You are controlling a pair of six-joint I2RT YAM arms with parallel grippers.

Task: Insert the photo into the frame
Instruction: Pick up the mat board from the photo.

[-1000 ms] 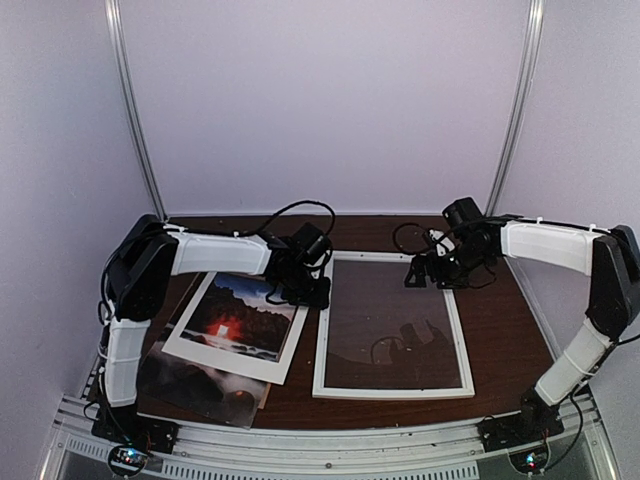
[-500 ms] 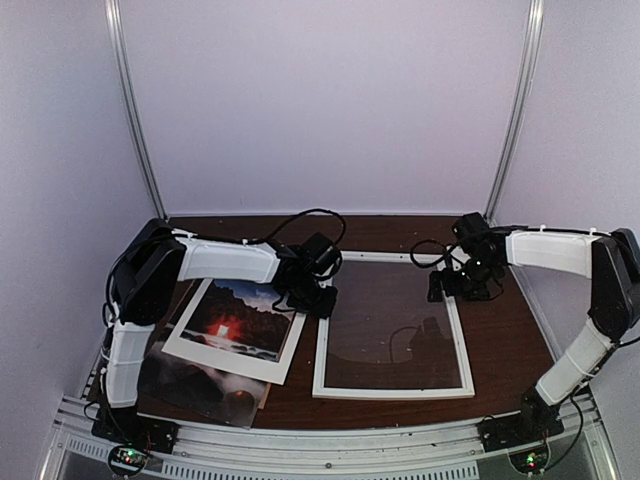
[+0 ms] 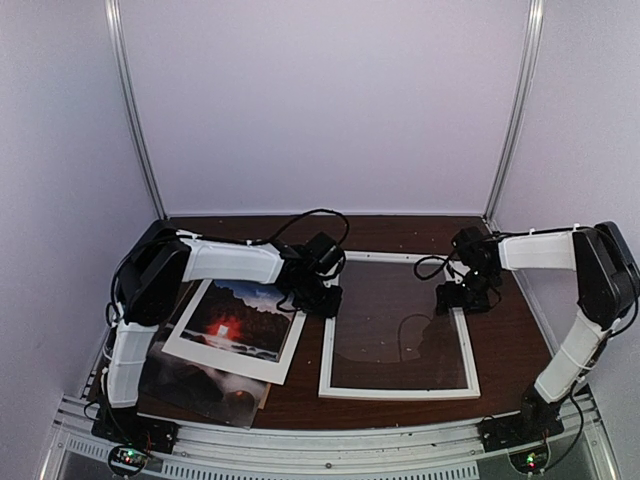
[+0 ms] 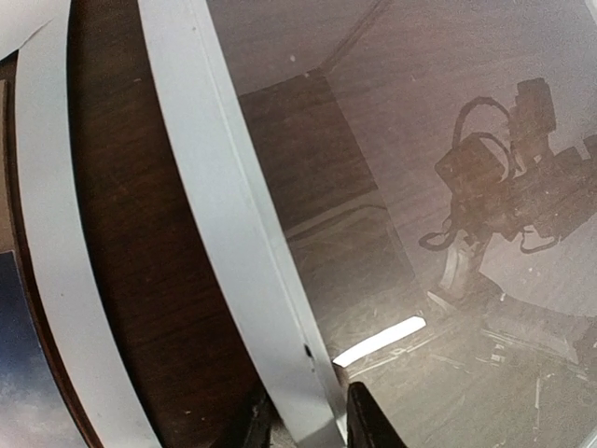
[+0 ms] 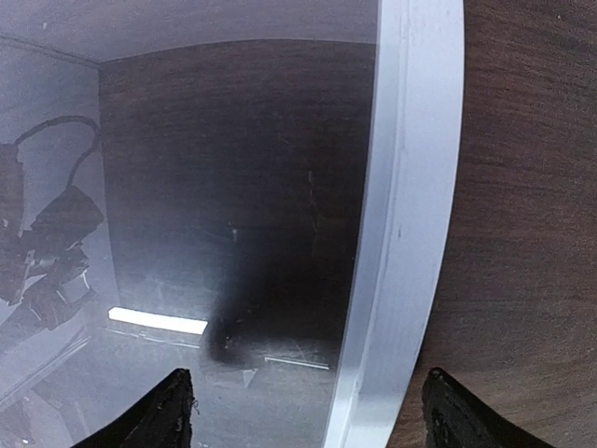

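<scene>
The frame (image 3: 398, 392) lies flat in the middle of the table, a thin white rectangle with a glossy dark pane. My left gripper (image 3: 325, 300) is shut on its left rail (image 4: 233, 205) near the far corner, and the rail runs between the fingers (image 4: 368, 422). My right gripper (image 3: 462, 300) hangs open astride the right rail (image 5: 406, 233), fingertips (image 5: 173, 411) apart from it on both sides. The photo (image 3: 235, 318), a dark sunset with a red sun, lies left of the frame inside a white mat border (image 3: 225, 362). Its blue sky (image 4: 14, 373) shows at the left wrist view's edge.
A dark glossy sheet (image 3: 185, 385) and a brown board corner (image 3: 262, 397) stick out from under the mat at the near left. Lilac walls with metal posts (image 3: 135, 110) close the back and sides. Brown tabletop (image 3: 505, 330) shows right of the frame.
My left gripper moved right onto the frame's left rail and closed on it. My right gripper swung right and down over the right rail. The frame slid slightly right.
</scene>
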